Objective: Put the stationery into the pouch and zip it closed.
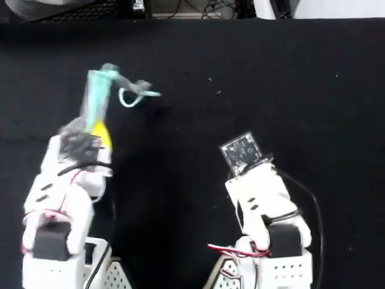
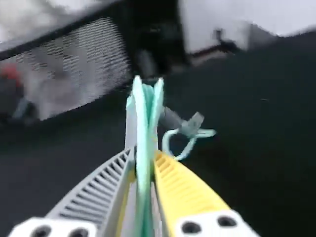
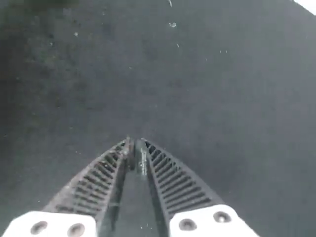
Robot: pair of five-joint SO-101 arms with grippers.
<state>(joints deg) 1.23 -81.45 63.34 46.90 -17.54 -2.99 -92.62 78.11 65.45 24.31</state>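
My left gripper (image 2: pixel 143 154) is shut on a thin mint-green pouch (image 2: pixel 144 113), which stands on edge between the grey and yellow fingers and sticks out past their tips. A grey zip pull with a mint cord loop (image 2: pixel 189 132) hangs off the pouch's far end. In the high view the pouch (image 1: pixel 96 96) juts away from the left gripper (image 1: pixel 95 125) at the left of the table, and the cord loop (image 1: pixel 131 95) trails to its right. My right gripper (image 3: pixel 134 144) is shut on nothing, low over bare black cloth. The right arm (image 1: pixel 263 198) sits at the near right.
Black cloth covers the table (image 1: pixel 271 78). Along its far edge run cables and a mesh panel (image 2: pixel 74 64). Both arm bases stand at the near edge.
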